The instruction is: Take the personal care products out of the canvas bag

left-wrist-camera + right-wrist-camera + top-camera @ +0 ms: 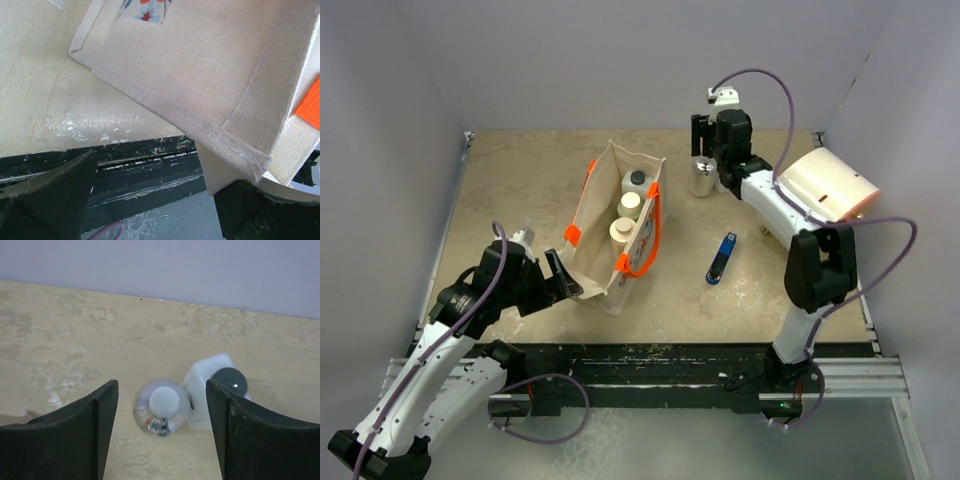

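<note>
At the left, the left tool (pixel 563 275) is spread wide and holds nothing. Its fingers sit at the near left corner of the canvas bag (pixel 595 220); contact with the cloth cannot be confirmed. The bag stands open at mid-counter (pixel 520 180), with one orange handle (pixel 655 235) drooping over its right side.

Three bottles stand upright in a row inside. A white bottle with a dark cap (pixel 637 180) is farthest, and two cream-capped bottles (pixel 631 203) are nearer.

Right of the bag lies a flat blue stick (pixel 721 258). Far right, the right tool (pixel 161 387) is also spread and empty. It hovers over a white-capped silver bottle (pixel 162 407) and a second dark-capped white bottle (pixel 220 387) close beside it, both out on the counter.

The bottles look light, rigid and smooth, so probably slippery. Gripping across the cap or shoulder from above seems best, since the bag's walls crowd their sides. The soft canvas would likely fold or shift unless braced.
</note>
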You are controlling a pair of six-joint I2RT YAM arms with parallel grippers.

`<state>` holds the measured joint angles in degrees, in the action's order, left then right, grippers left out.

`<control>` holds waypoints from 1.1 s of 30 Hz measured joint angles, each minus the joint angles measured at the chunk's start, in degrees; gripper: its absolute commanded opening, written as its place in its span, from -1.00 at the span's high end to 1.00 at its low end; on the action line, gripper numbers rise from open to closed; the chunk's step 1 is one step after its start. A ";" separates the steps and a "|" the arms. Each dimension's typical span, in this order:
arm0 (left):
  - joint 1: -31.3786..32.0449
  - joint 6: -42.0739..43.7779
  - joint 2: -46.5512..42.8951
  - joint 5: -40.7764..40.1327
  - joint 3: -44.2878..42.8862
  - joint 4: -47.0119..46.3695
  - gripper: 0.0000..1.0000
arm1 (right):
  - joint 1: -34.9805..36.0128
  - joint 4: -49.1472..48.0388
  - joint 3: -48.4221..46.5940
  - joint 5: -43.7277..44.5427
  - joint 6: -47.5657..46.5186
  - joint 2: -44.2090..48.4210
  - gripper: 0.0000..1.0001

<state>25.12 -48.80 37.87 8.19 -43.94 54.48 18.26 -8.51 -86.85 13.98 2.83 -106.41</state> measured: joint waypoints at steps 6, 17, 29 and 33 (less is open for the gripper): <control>-0.04 0.02 0.00 0.07 0.00 -0.02 -0.88 | 0.15 2.29 12.17 -3.61 6.12 16.52 -0.45; -0.37 3.41 5.73 11.02 1.84 -6.58 -0.89 | 6.93 13.46 29.11 -17.14 13.57 33.03 -0.35; -0.37 3.39 6.32 15.63 4.57 -10.29 -0.90 | 31.93 19.34 13.38 -14.12 16.44 33.09 -0.22; -0.37 3.37 6.23 15.52 4.57 -10.29 -0.90 | 33.05 18.84 12.48 -13.84 17.38 25.88 -0.20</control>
<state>24.75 -45.43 44.10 23.70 -39.38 44.18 51.31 10.33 -74.37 0.14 20.21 -80.53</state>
